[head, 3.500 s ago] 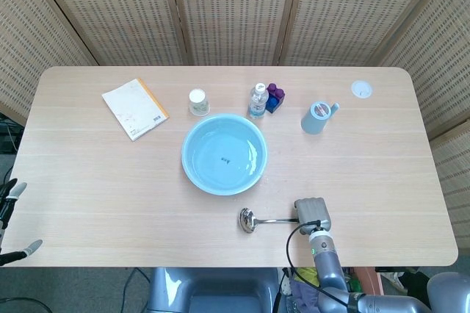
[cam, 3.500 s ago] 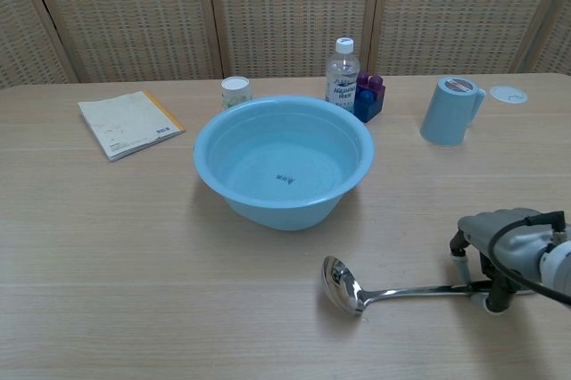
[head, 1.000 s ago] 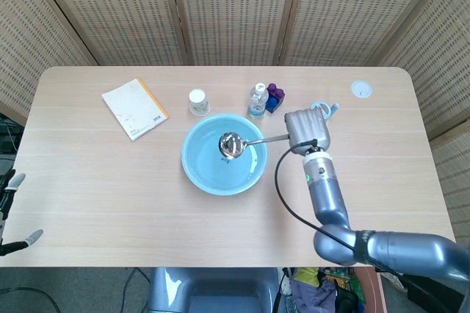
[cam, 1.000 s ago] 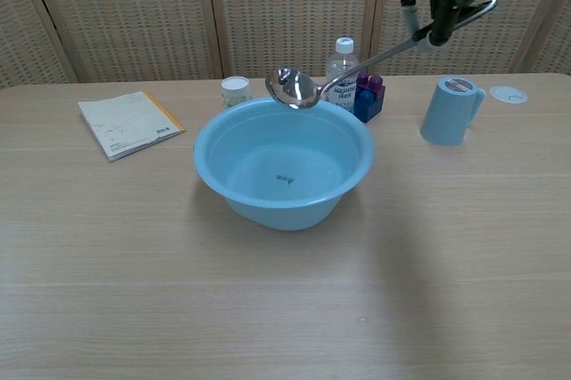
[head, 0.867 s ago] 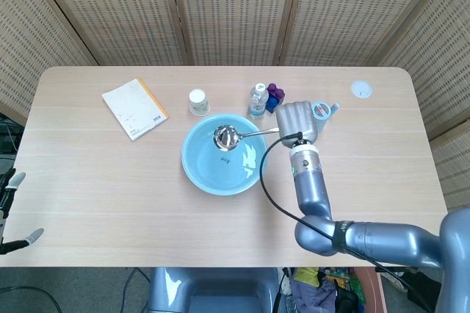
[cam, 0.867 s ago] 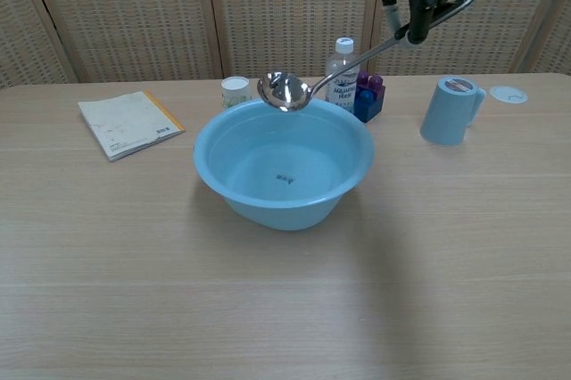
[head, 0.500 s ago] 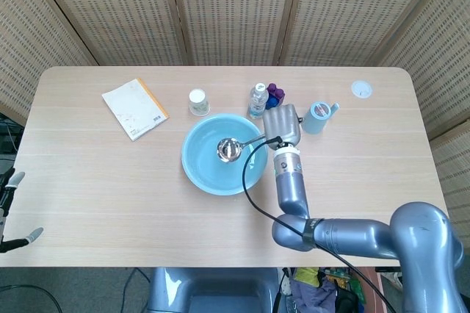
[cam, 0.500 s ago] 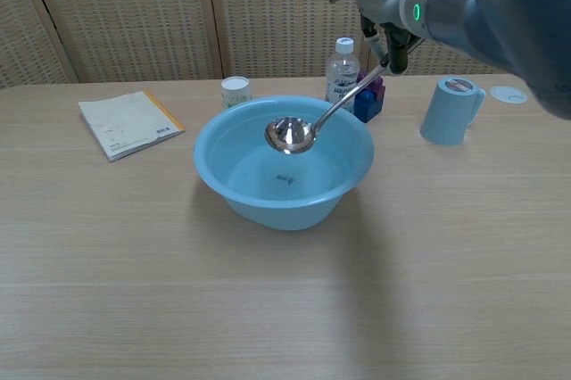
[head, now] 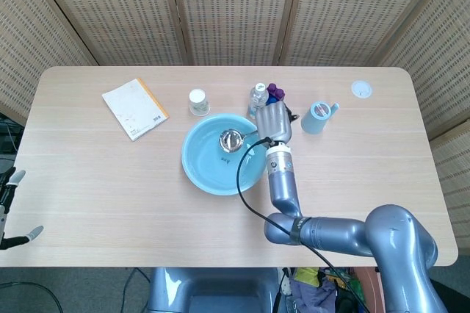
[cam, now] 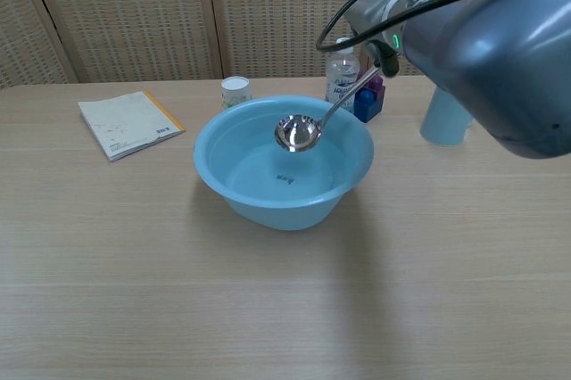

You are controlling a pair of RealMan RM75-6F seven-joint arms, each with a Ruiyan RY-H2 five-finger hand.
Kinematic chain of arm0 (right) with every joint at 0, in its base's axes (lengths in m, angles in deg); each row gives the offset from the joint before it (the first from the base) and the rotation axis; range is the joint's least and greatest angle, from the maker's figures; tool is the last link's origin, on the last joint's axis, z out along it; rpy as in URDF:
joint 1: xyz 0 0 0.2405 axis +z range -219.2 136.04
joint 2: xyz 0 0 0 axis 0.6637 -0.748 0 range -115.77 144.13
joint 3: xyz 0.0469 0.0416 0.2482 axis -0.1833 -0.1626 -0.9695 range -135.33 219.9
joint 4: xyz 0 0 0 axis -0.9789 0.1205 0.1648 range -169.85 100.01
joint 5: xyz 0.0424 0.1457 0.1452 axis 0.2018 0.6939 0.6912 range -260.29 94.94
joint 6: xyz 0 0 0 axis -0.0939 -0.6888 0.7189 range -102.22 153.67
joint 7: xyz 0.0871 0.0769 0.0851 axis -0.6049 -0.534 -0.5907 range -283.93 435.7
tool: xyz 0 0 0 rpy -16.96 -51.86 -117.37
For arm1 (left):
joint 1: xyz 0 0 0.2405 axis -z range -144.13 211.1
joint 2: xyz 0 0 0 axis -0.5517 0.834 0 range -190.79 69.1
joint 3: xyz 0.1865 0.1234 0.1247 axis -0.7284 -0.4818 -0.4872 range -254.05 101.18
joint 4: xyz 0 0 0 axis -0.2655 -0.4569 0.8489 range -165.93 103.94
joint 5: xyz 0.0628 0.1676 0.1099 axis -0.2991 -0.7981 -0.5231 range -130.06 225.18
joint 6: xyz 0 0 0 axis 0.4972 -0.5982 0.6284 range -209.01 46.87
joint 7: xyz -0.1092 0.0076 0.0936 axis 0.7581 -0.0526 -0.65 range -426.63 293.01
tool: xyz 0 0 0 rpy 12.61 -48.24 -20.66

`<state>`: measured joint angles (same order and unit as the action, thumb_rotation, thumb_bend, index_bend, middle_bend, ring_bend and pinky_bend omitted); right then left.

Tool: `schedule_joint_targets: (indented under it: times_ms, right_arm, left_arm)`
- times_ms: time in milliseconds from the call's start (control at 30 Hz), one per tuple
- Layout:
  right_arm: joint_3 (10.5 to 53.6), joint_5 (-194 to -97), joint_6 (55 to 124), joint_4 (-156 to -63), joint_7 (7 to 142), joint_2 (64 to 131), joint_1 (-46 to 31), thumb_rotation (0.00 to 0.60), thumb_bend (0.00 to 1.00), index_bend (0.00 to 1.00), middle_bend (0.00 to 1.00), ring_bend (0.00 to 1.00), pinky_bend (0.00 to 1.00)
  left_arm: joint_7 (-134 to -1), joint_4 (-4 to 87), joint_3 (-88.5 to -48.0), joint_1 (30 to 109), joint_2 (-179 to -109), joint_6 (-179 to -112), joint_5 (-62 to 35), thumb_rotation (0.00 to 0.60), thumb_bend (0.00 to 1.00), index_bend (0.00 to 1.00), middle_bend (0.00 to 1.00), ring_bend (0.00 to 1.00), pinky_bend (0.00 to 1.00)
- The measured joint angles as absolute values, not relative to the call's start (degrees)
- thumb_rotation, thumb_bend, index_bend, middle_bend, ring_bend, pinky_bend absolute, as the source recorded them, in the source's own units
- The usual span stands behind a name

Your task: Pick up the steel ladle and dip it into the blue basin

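Observation:
The blue basin (head: 202, 173) (cam: 223, 188) stands at the table's middle. My right hand (head: 273, 123) (cam: 379, 37) grips the handle of the steel ladle (head: 231, 139) (cam: 298, 132) beside the basin's far right rim. The handle slopes down to the left, and the ladle's bowl hangs over the basin. Whether there is water in the basin, I cannot tell. My left hand (head: 10, 206) shows only at the left edge of the head view, off the table, holding nothing, with fingers apart.
Behind the basin stand a paper cup (head: 197, 101), a clear water bottle (head: 257, 99), and blue and purple toy blocks (head: 274, 92). A light blue mug (head: 317, 117) sits to the right, a white lid (head: 360, 89) at far right, and a notebook (head: 135, 108) at far left.
My right hand lifted the ladle off the table's near edge and carried it over the basin. In the last second the ladle's bowl stayed at about the same place over the basin.

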<state>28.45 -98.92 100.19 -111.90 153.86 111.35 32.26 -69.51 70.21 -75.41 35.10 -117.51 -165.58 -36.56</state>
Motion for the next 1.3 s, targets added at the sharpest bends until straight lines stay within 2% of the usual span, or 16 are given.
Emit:
schedule_joint_targets:
  times_ms: [433, 867, 1300]
  right_arm:
    - [32.5, -106.7, 96.8, -101.9, 156.3, 117.6, 31.9, 0.600, 0.87, 0.81, 0.98, 0.93, 1.00]
    - [36.9, -115.0, 95.4, -96.8, 160.8, 121.2, 30.5, 0.600, 0.87, 0.81, 0.99, 0.93, 1.00]
    - [36.0, -117.8, 94.0, -95.4, 162.6, 123.5, 29.0, 0.600, 0.87, 0.81, 0.99, 0.93, 1.00]
  left_arm:
    - [-68.8, 70.0, -75.2, 35.8, -117.4, -164.1, -35.3, 0.600, 0.00, 0.00, 0.00, 0.00, 0.00]
    - [-68.3, 69.9, -75.3, 36.1, -117.3, -163.7, -35.3, 0.600, 0.00, 0.00, 0.00, 0.00, 0.00]
    - [-68.2, 69.8, -75.6, 36.0, -117.3, -163.8, -35.5, 0.600, 0.00, 0.00, 0.00, 0.00, 0.00]
